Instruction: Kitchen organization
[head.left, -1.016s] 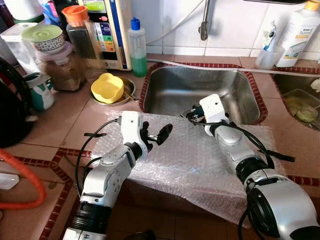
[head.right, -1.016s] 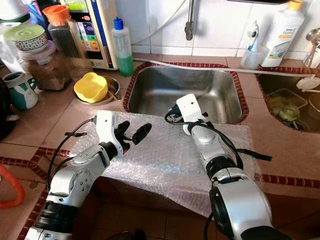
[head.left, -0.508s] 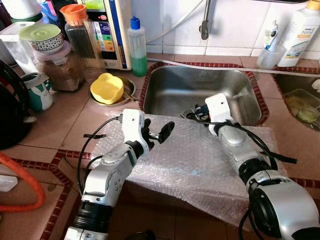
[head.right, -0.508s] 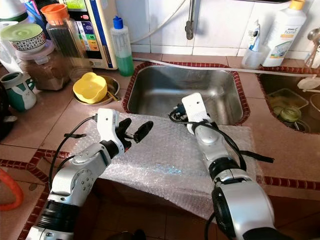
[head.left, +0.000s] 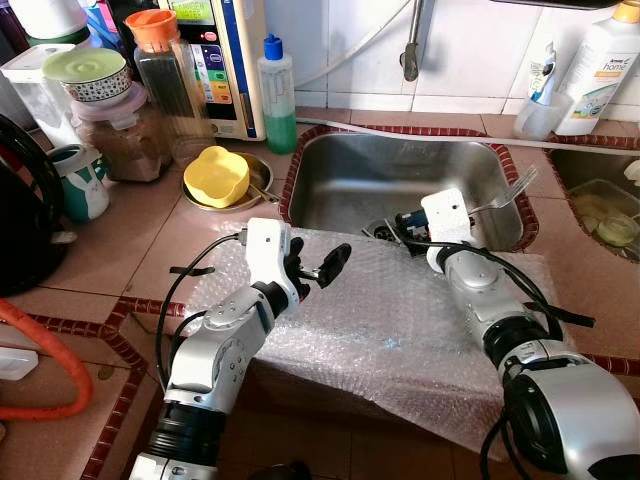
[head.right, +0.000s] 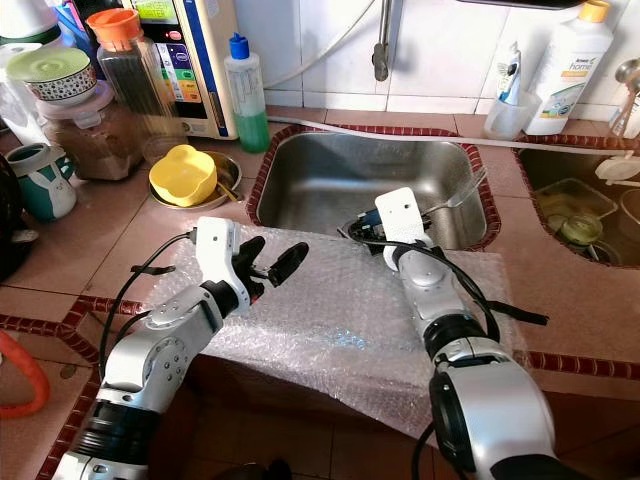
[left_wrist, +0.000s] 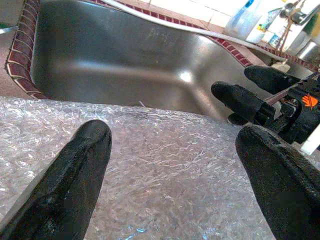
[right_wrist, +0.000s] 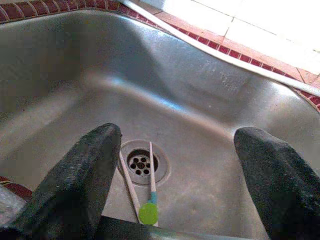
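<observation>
Right gripper (right_wrist: 170, 185) spread, fork in it, over sink (head.left: 350, 180); we judge chopsticks (right_wrist: 137, 187) by drain still unretrieved, left gripper (left_wrist: 175, 170) spread, idle.

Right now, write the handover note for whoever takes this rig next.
Left gripper: open, hovering over the bubble wrap spread on the counter in front of the sink, holding nothing.
Right gripper: open, at the sink's near edge, pointing nearly level over the basin.
Things: pale chopsticks and a green-tipped utensil lie by the drain. A fork sticks out of the right gripper.
Done: nothing is laid on the wrap yet.
Left: probably lift the utensils out of the sink and put them away.
</observation>
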